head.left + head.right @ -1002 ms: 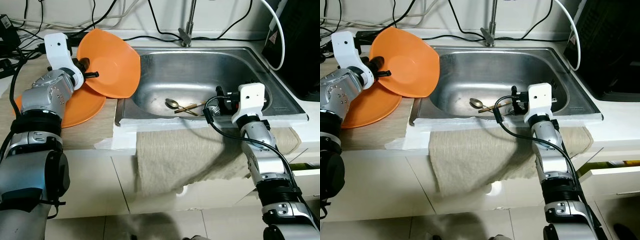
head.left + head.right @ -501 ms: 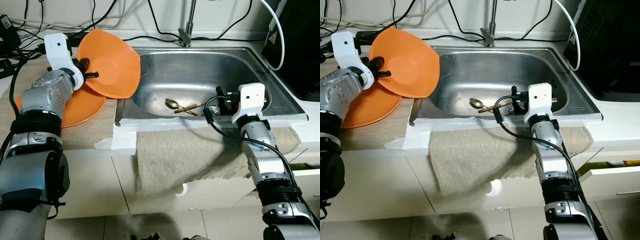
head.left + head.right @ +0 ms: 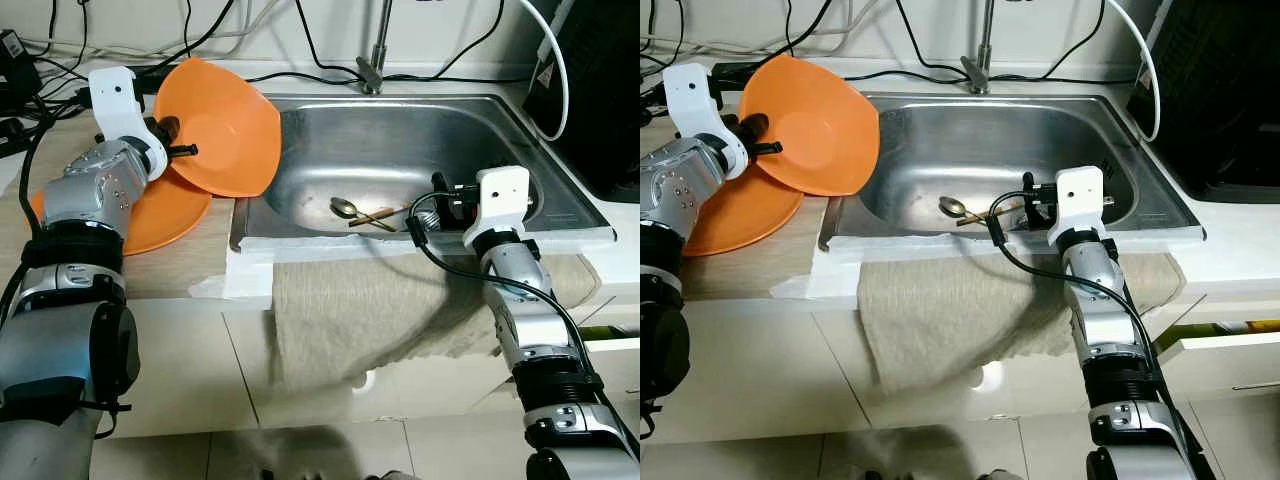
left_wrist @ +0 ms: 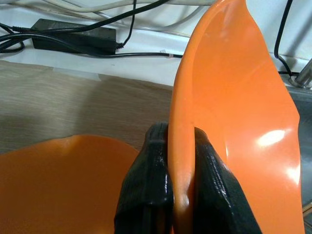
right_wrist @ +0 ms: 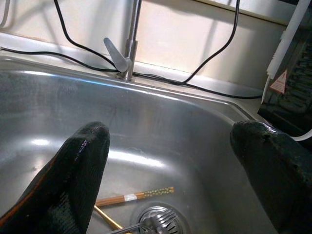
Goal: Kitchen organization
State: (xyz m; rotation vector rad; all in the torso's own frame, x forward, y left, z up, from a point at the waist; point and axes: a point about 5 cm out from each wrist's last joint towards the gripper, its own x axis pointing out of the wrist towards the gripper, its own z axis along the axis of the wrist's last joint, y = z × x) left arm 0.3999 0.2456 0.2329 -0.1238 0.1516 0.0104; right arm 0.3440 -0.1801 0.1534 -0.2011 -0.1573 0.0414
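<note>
Left claw [image 4: 180, 161] pinches an orange plate [image 3: 225, 125] above its twin [image 3: 165, 215]; right claw [image 5: 170, 161], spread at the sink's [image 3: 300, 240] four o'clock, hasn't collected the spoon [image 3: 345, 207] or chopsticks [image 5: 134, 196].

White cabinets [image 3: 200, 360], wooden countertop [image 3: 180, 265], tiled floor [image 3: 300, 455]

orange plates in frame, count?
2. One plate is held on edge in the left gripper, beside the sink. The other plate lies flat on the counter under it. More could be hidden.
</note>
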